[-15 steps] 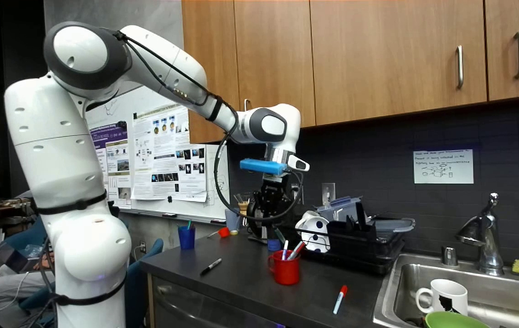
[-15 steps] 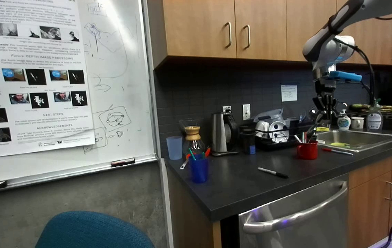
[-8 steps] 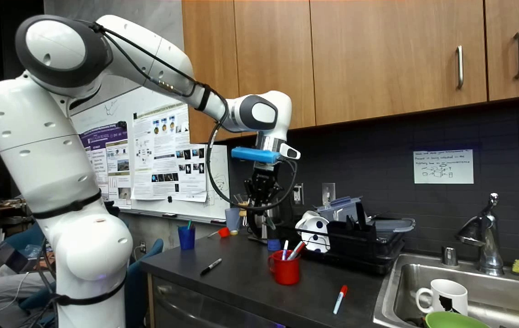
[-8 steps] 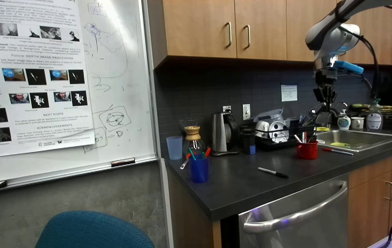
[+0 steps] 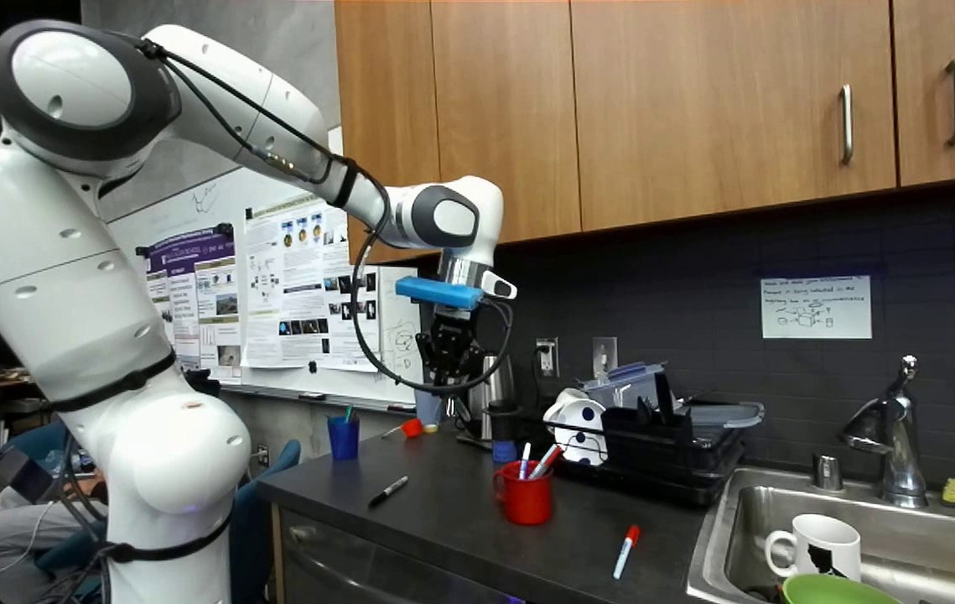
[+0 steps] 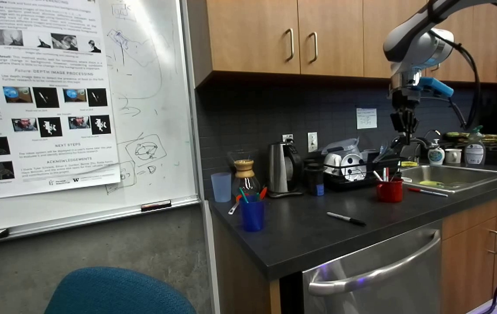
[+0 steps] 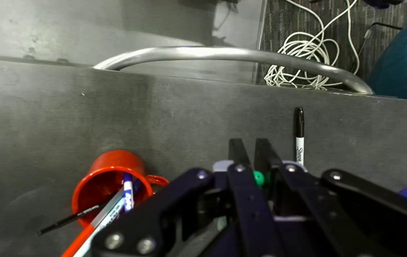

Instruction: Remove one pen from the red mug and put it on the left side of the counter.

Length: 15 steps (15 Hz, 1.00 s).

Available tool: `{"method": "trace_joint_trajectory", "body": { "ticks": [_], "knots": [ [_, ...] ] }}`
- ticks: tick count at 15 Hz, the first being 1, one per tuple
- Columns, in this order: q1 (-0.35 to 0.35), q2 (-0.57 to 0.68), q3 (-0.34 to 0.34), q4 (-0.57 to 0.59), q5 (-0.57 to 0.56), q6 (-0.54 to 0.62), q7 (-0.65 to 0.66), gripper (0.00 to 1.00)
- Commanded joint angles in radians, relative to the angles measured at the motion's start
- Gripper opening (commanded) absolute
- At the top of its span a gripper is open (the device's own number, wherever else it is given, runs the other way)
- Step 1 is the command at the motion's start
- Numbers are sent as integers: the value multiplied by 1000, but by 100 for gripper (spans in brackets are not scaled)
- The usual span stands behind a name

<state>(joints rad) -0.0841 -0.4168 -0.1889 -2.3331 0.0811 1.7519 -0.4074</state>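
Kitchen: wooden cabinets (image 5: 737,101) over a dark tiled wall (image 5: 670,319), a whiteboard (image 6: 152,109) to one side, and a long dark grey counter (image 6: 300,231) below.
Pen (image 7: 259,178): up off the counter, in the grip of the tool (image 7: 249,142); the wrist view shows its round green end between the fingers (image 7: 238,151), most of the rest hidden.
Tool: fingers nearly together, clamped on the pen, hanging in the air higher than the red mug (image 5: 526,503) and apart from it.
Red mug: upright on the counter; inside stand a blue-ended white marker (image 7: 128,192) and a red-ended marker (image 7: 88,232), while a black pen (image 7: 60,222) leans well out over the rim.
Black-capped marker (image 6: 345,218): lying flat between the red mug and the blue cup (image 6: 252,218).
Red-capped marker (image 5: 626,551): lying flat between the red mug and the sink (image 5: 921,545).
Blue cup: upright toward the whiteboard end of the counter, a green stick (image 6: 243,195) poking out.
Dish rack (image 5: 653,478): black, against the wall, holding white dishes (image 5: 582,424) with dark spots.
Kettle (image 6: 277,170): steel, by the wall, between the dish rack and a glass carafe (image 6: 244,168) with a wooden collar.
Sink: steel, with a white mug (image 5: 825,545) and a green bowl (image 5: 838,590) in it.
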Motion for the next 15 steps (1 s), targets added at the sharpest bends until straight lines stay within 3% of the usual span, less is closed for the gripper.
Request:
{"method": "trace_joint_trajectory", "body": {
  "ticks": [1,7,15],
  "knots": [
    [19,-51,49,-97,-11,106,64,3],
    [51,-33,111,-221,-19,325,142,3],
    [78,-5,161,-318,-62,479,204,3]
  ]
}}
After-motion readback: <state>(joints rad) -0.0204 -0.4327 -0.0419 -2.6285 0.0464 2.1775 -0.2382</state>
